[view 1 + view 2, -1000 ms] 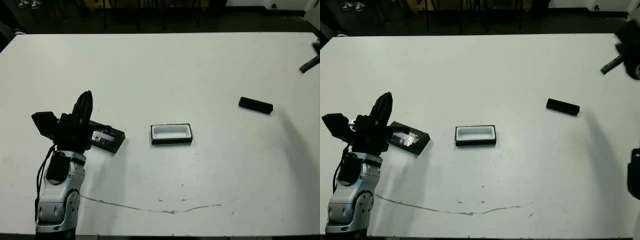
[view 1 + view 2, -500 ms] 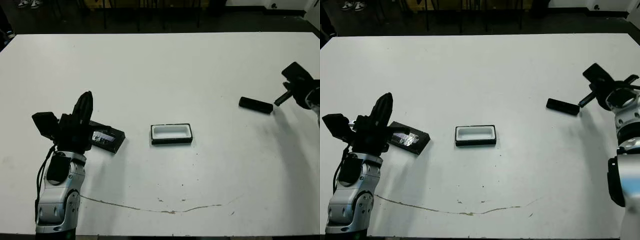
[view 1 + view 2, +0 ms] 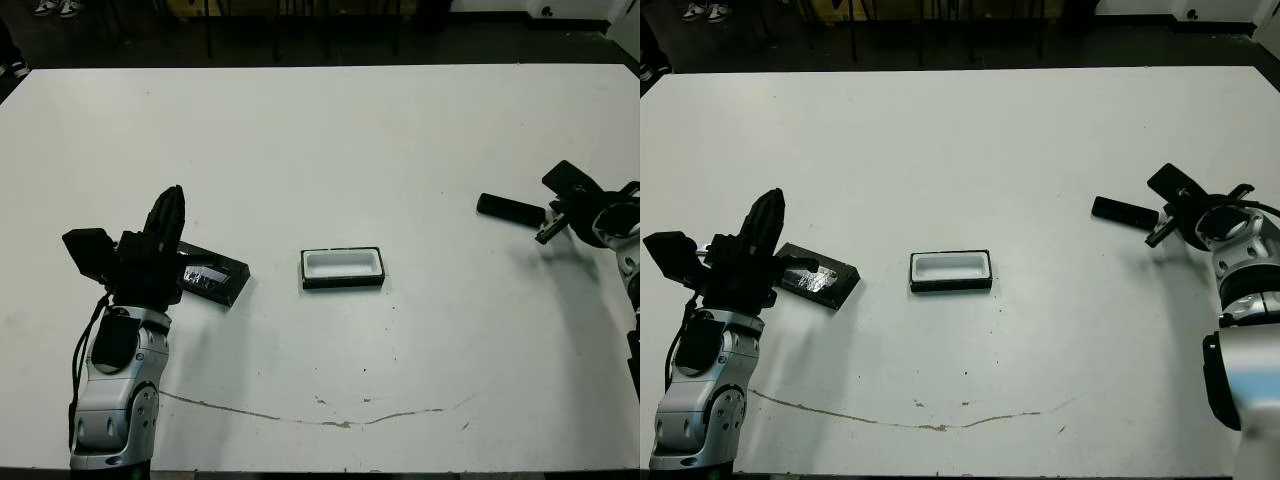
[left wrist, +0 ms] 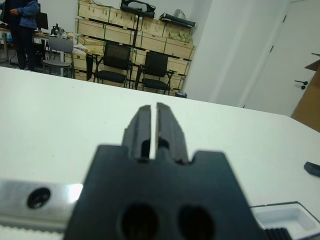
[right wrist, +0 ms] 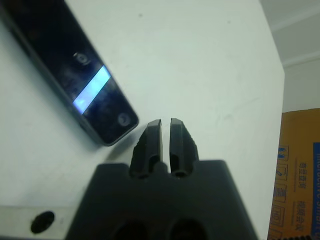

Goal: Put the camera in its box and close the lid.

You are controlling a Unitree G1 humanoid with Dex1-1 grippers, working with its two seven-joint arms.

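right hand (image 5: 165, 131) closed, poised beside camera (image 5: 75, 75)

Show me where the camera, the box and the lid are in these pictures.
camera (image 3: 511, 210): left eye view, middle of its black top face.
box (image 3: 343, 265): left eye view, white lining inside the rim.
lid (image 3: 818, 281): right eye view, silvery patch on its top.
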